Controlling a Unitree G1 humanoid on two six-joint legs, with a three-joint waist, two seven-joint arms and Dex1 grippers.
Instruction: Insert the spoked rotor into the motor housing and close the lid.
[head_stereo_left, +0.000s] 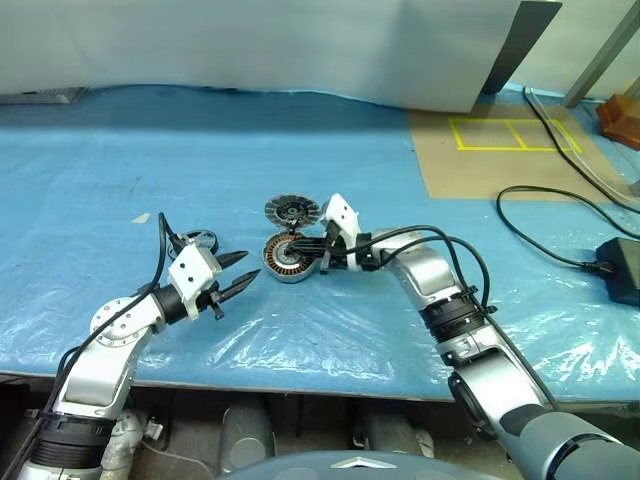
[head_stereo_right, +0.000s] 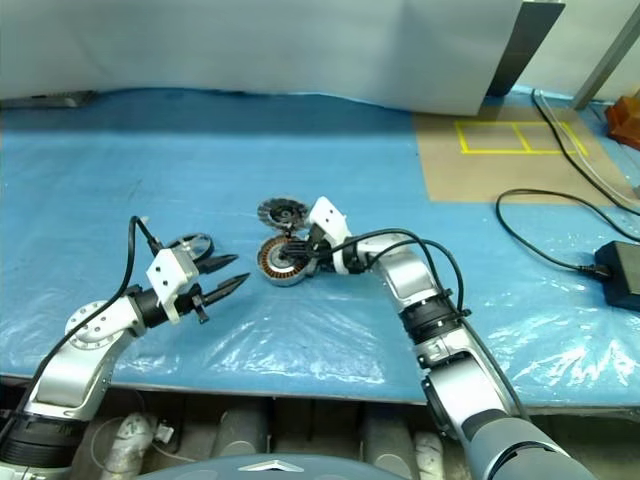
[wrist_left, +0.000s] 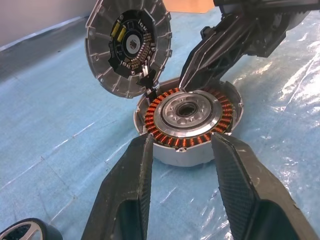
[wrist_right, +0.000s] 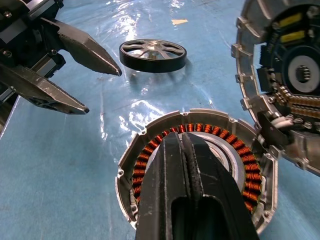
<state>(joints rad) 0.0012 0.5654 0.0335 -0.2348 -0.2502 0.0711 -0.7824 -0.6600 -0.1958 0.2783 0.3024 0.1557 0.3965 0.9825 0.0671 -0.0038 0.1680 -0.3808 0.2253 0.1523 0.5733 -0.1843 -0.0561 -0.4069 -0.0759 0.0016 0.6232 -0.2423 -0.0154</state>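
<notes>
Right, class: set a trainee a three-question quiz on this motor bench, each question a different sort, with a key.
1. True or false: the spoked rotor already sits inside the motor housing.
2. The lid is: A) flat on the housing, B) tilted up at the housing's rim, C) held by the left gripper.
3. Fill in: the right gripper's fingers are ____ and lie over the housing's windings.

Key: 1 false, it lies on the blue sheet; 2 B; 3 shut.
</notes>
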